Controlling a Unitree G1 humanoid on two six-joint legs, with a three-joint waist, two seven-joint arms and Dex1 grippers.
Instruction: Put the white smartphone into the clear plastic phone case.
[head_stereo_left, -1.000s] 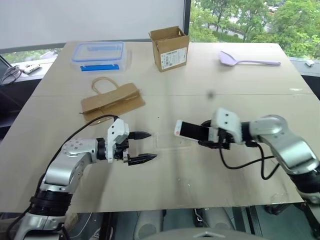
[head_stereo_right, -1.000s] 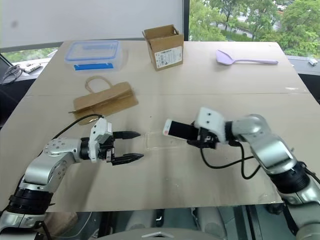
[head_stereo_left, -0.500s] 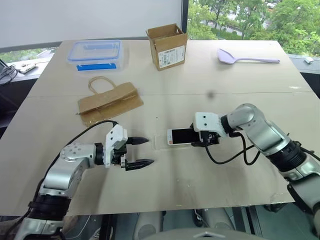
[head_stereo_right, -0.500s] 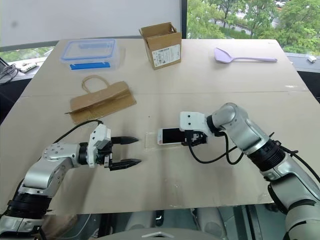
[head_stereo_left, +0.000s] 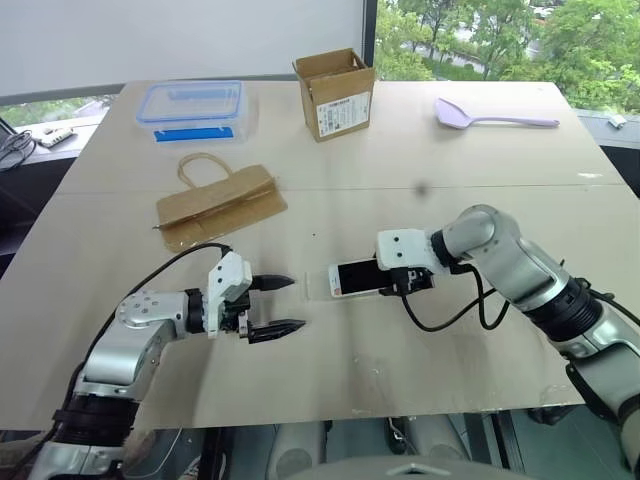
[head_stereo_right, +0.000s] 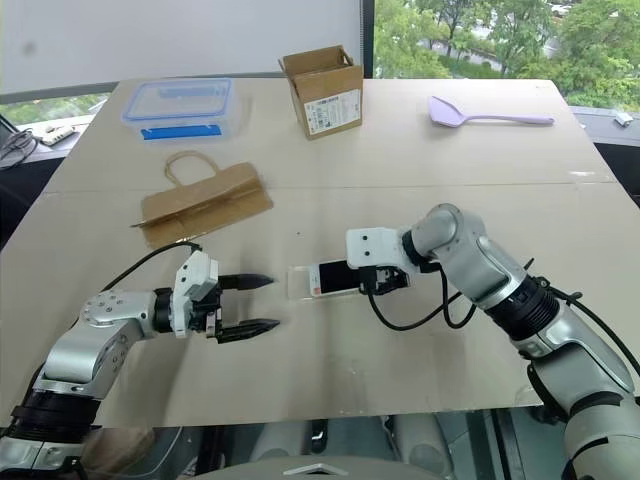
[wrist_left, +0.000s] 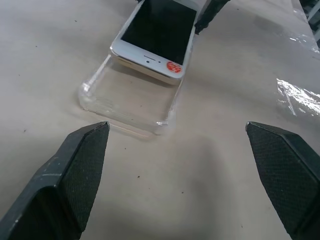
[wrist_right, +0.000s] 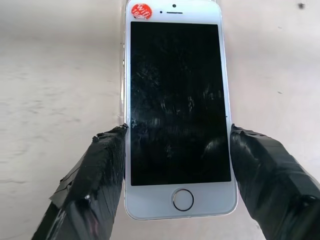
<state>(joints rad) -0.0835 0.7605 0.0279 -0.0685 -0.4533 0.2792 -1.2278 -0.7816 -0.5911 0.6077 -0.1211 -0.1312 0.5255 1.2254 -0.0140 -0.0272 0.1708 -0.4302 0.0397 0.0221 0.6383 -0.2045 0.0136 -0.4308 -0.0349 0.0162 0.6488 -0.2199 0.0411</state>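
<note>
a: pale beige tabletop (head_stereo_left: 340, 150), wide, faintly scuffed, with a seam running across the middle. window behind, green trees outside on the right, a white blind on the left.

b: far side of the table: clear food box with a blue lid (head_stereo_left: 194, 108), an open cardboard box (head_stereo_left: 337, 94) with a label, a lilac plastic spoon (head_stereo_left: 495, 117). closer in, a flattened brown paper bag (head_stereo_left: 220, 205) with a looped handle.

a: and the task's things?

b: near the middle. white smartphone (head_stereo_left: 357, 277) screen up, clamped by its long edges between the fingers of the right gripper (wrist_right: 175, 165). small red sticker on the end away from the gripper.

a: clear plastic phone case (wrist_left: 127, 102)?

b: flat on the table, open side up, nearly invisible. sticker end of the phone well inside the case's outline, short of the rim by the left gripper, tilted, much of the phone lying over the case. cannot tell whether any corner is seated.

a: left gripper (head_stereo_left: 273, 305)?

b: jaws spread wide apart, holding nothing, pointing across at the case from just beside it, not touching it. black cable looping back from the wrist.

a: anything else on the surface?

b: a wrinkled clear plastic film (wrist_left: 299, 95) lying flat, near the case in the left wrist view.
</note>
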